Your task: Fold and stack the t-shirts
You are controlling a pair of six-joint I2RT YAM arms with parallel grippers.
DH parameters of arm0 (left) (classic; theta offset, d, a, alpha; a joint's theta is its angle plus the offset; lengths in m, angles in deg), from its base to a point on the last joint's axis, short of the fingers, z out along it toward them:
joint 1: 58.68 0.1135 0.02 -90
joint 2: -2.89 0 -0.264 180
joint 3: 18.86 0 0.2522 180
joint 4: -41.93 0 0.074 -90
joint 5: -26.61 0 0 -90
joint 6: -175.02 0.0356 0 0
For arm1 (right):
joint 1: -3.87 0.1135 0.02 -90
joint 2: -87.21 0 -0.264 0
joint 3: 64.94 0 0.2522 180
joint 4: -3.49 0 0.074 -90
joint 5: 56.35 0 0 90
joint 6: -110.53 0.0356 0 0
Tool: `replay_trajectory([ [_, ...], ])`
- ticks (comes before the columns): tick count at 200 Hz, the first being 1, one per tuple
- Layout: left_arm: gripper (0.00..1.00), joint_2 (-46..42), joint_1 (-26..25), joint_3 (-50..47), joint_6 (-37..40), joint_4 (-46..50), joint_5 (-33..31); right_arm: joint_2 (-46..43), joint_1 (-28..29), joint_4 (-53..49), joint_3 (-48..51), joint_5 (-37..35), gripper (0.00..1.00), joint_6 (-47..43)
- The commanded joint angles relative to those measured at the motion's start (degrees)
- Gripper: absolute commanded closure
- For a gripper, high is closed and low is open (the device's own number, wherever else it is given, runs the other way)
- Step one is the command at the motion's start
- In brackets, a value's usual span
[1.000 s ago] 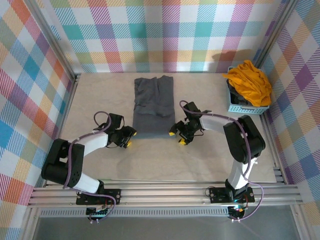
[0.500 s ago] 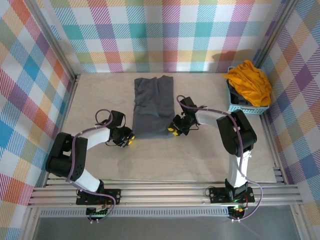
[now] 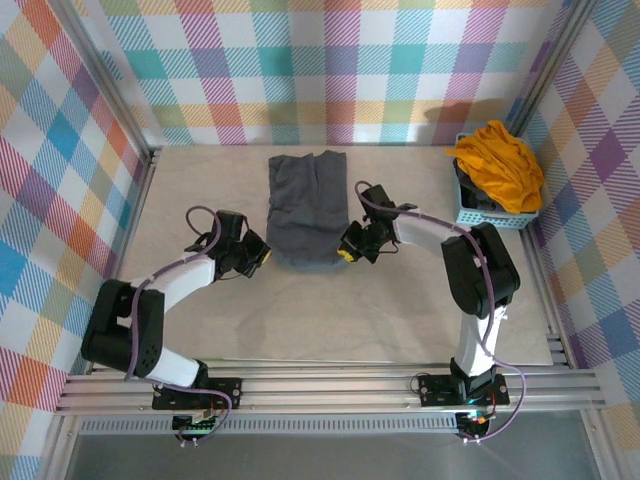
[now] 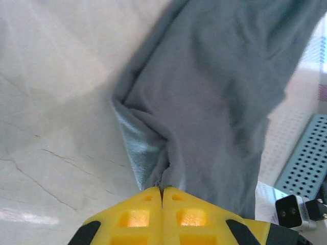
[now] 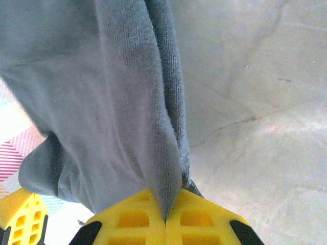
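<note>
The grey shirt [image 3: 305, 205] is held at its near corners, with the left gripper [image 3: 258, 254] and the right gripper [image 3: 346, 251] both clenched on cloth.

The pinched hem of the grey shirt [image 4: 214, 102] was hidden inside the left claw [image 4: 162, 190], itself cut by the bottom edge. The yellow shirt [image 3: 500, 165] hid what lay in the basket [image 3: 478, 216].
</note>
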Motion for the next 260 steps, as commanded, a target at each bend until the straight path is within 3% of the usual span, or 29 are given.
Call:
replay_trajectory([
  [1, 1.0, -3.75, 0.47, 1.33, 1.39, 3.04, 0.13, -4.61, -0.72, -3.67, -2.37, -0.27, 1.0, -1.95],
  [58, 1.0, -20.06, -0.52, -7.97, -0.11, 8.91, 2.28, -11.68, -0.02, -7.05, 3.38, 1.97, 1.0, -3.7],
  [140, 1.0, -44.04, -13.24, -25.84, -8.87, 16.05, -1.22, -20.62, 8.07, -2.04, 24.46, 2.57, 1.0, -0.48],
  [206, 1.0, -50.86, -16.48, -16.46, -8.34, 19.54, -7.54, -27.81, 9.14, -11.67, 17.06, -2.83, 1.0, 0.11],
  [260, 1.0, -38.61, -15.91, -1.26, -4.96, 16.64, -12.59, -23.46, 3.51, -16.66, 2.15, -0.74, 1.0, -1.32],
])
